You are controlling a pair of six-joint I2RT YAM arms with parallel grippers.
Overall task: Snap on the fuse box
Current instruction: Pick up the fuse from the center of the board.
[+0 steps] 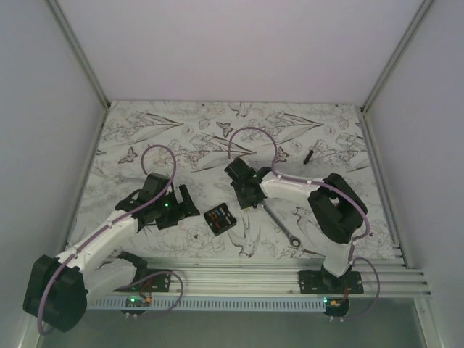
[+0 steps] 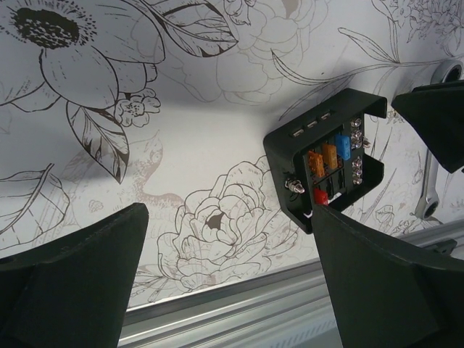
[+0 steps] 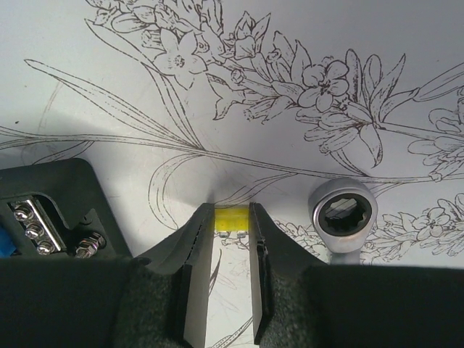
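Observation:
The fuse box (image 1: 220, 217) is a small black open box with orange and blue fuses, lying on the flower-printed mat between the arms. In the left wrist view the fuse box (image 2: 326, 163) sits just beyond my right finger, with a red fuse at its near corner. My left gripper (image 1: 183, 209) is open and empty, just left of the box; its jaws (image 2: 232, 290) stand wide apart. My right gripper (image 1: 249, 200) is shut on a small yellow fuse (image 3: 231, 220), held low over the mat just right of the box's corner (image 3: 51, 210).
A silver wrench (image 1: 283, 225) lies right of the box, its ring end (image 3: 341, 216) beside my right fingers; it also shows in the left wrist view (image 2: 435, 145). A small thin black stick (image 1: 308, 154) lies at the far right. The aluminium rail (image 1: 239, 279) runs along the near edge.

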